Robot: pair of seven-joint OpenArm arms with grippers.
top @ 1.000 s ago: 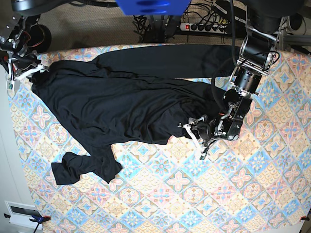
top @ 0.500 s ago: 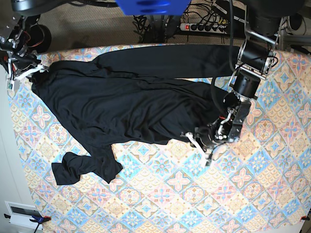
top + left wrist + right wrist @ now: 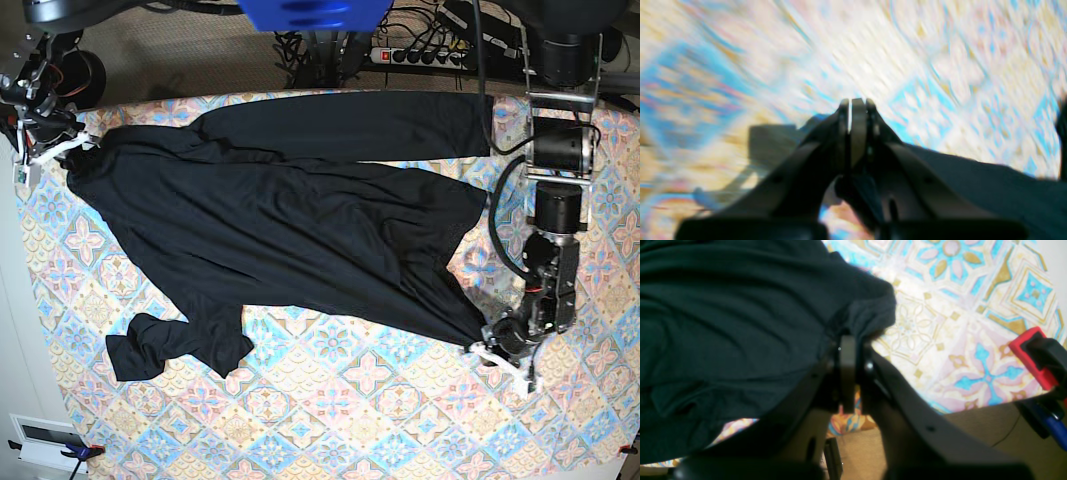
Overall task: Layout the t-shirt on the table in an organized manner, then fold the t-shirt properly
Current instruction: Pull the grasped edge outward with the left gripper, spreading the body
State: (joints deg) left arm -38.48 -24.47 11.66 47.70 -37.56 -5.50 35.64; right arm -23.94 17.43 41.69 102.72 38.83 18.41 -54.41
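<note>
I have the plain black, thin long-sleeved t-shirt (image 3: 260,225) pinned between my two arms so the body can be drawn flat across the table (image 3: 350,420) with its pastel diamond-tile floral cloth. The right gripper (image 3: 62,150) sits at the table's near corner on its own side, jaws pressed together on a bunched edge of the black fabric; the right wrist view shows the cloth gathered into the closed jaws just inside the table edge, beside a red and black clamp (image 3: 1038,355). The left gripper (image 3: 492,350) is low toward the far edge on the opposite side, jaws shut on a corner of the hem, and the fabric runs from it in a taut, pointed wedge, which I judge is why it is held so far out: to stretch the hem away from the anchored corner. The left wrist view is heavily blurred, though the jaws read as closed with dark cloth trailing off beside them. The shirt lies diagonally, rippled rather than smooth; one sleeve stretches straight along the near edge, the other lies crumpled toward the far edge on the right arm's side.
</note>
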